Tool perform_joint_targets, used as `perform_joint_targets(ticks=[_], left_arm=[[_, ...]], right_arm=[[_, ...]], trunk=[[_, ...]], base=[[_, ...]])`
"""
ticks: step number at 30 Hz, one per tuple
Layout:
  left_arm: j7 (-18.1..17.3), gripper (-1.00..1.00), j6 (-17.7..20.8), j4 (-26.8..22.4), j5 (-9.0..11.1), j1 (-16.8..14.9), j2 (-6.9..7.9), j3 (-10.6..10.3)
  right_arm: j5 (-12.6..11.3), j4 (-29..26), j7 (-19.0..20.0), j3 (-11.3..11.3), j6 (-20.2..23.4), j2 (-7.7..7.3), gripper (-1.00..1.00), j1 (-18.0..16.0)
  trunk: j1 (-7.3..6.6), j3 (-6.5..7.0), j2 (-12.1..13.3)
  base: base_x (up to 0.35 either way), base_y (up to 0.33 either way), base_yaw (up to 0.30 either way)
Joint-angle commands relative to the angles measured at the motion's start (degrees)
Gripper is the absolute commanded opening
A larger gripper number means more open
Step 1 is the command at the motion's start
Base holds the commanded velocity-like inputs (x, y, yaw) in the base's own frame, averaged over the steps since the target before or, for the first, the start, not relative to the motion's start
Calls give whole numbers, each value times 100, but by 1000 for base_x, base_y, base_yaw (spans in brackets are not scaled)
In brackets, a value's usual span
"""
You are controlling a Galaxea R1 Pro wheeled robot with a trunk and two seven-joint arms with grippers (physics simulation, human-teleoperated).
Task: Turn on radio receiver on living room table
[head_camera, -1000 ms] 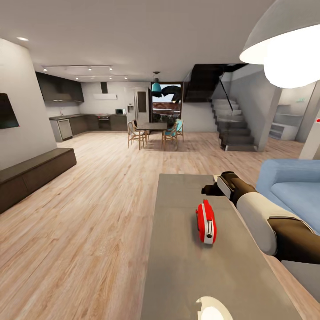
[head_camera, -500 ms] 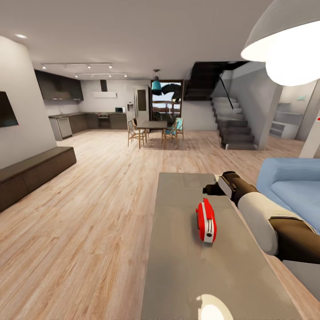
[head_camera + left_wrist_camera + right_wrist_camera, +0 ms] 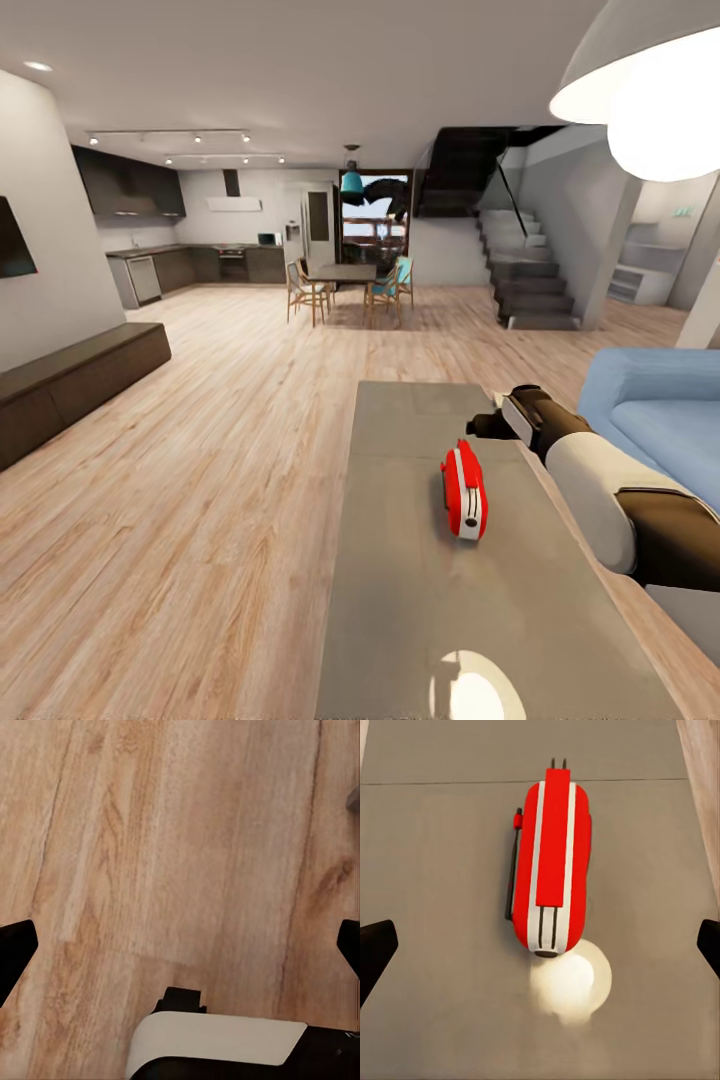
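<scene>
Right wrist view has the small red radio receiver with white rim (image 3: 552,862) dead centre on the glossy grey table (image 3: 435,870), fingers (image 3: 375,949) spread, empty. Drop straight down, press gently; its switch isn't clear to me.

The small red retro radio receiver (image 3: 465,491) stands on the long grey glossy coffee table (image 3: 400,600), near its middle. The blue sofa (image 3: 660,415) lies right of the table; the dark dining table (image 3: 343,273) stands far behind it.

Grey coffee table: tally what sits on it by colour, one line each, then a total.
Red with white trim: 1, the radio receiver on the table
Other colours: 0
Total: 1
</scene>
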Motion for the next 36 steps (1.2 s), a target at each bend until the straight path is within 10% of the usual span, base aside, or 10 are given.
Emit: perform_joint_targets(ticks=[1, 36], left_arm=[[-10, 100, 3, -2, 3, 1, -31, -1], [38, 100, -21, 24, -65, 5, 14, -10]], right_arm=[[-1, 0, 0, 0, 0, -8, 100, 0], [-1, -1, 0, -1, 0, -7, 100, 0]], trunk=[[0, -10, 0], [0, -326, 0]], base=[[0, 0, 0], [20, 0, -33]])
